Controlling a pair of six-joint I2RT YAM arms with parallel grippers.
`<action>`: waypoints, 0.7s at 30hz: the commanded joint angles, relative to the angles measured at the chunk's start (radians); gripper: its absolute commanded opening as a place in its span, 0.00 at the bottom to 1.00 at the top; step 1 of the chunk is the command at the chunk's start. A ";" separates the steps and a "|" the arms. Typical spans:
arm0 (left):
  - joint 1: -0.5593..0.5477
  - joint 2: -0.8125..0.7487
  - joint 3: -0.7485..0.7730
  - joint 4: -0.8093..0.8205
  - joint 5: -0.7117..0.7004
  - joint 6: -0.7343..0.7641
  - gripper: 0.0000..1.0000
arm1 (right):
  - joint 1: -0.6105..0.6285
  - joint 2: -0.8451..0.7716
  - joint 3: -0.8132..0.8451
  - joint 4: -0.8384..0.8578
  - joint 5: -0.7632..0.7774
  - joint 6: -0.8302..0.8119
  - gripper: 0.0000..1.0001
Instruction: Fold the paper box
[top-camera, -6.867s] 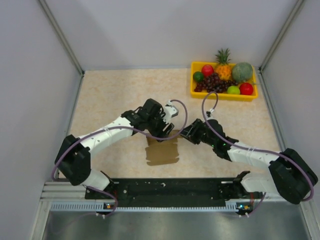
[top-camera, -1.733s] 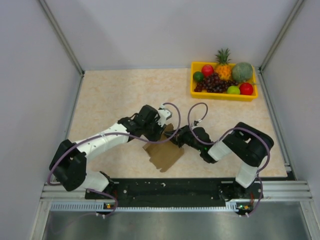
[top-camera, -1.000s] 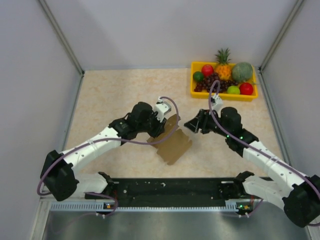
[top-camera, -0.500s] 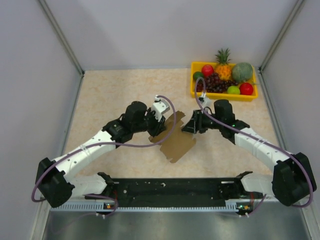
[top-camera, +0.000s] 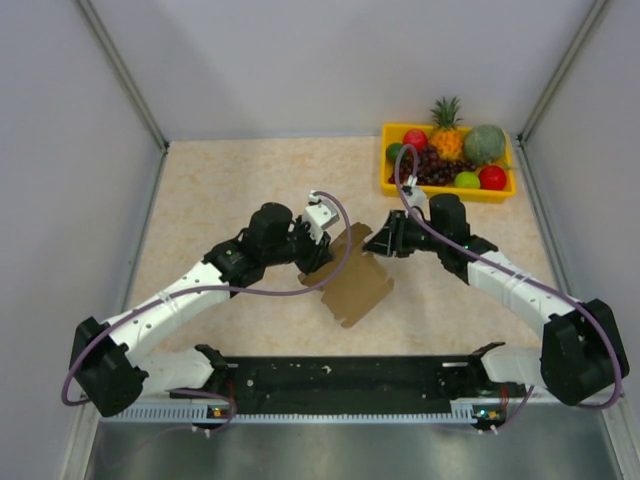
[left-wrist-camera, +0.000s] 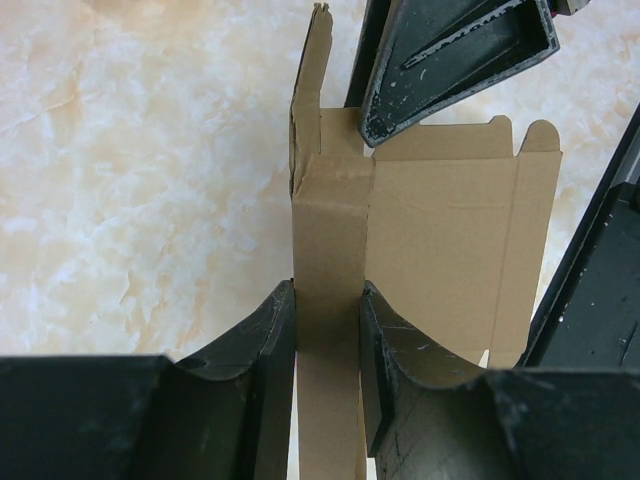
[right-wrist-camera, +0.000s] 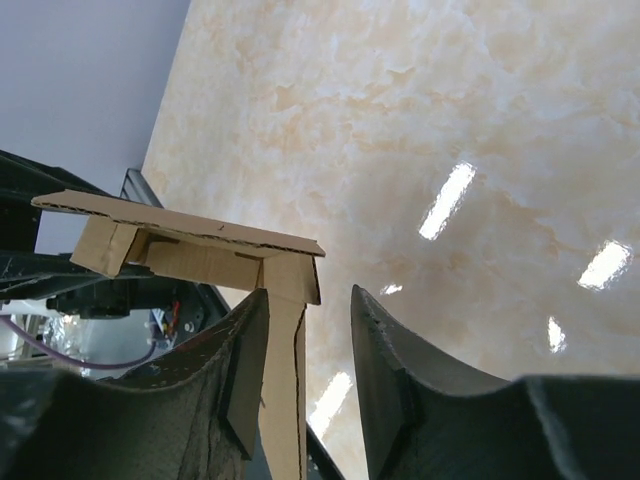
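Paper box (top-camera: 357, 281) — brown, creased, half-folded

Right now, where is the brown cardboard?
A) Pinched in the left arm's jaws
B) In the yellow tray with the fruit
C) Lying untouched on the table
A: in the left wrist view, the left arm's jaws press on both sides of a panel of the paper box, well away from the yellow tray.

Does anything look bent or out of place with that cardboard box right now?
Slightly. The paper box sits askew, clamped in the left gripper, and the fold corner just beyond that grip looks crumpled. The yellow fruit tray looks tidy, nothing spilled.
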 joint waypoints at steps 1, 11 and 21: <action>-0.002 -0.028 -0.002 0.062 0.024 0.008 0.21 | -0.010 0.003 0.061 0.038 0.002 -0.006 0.36; -0.002 -0.029 0.001 0.070 0.019 -0.003 0.21 | -0.003 -0.001 0.069 0.018 0.052 -0.029 0.21; -0.004 0.036 0.018 0.072 0.001 -0.054 0.20 | 0.169 -0.082 0.090 -0.079 0.415 -0.141 0.00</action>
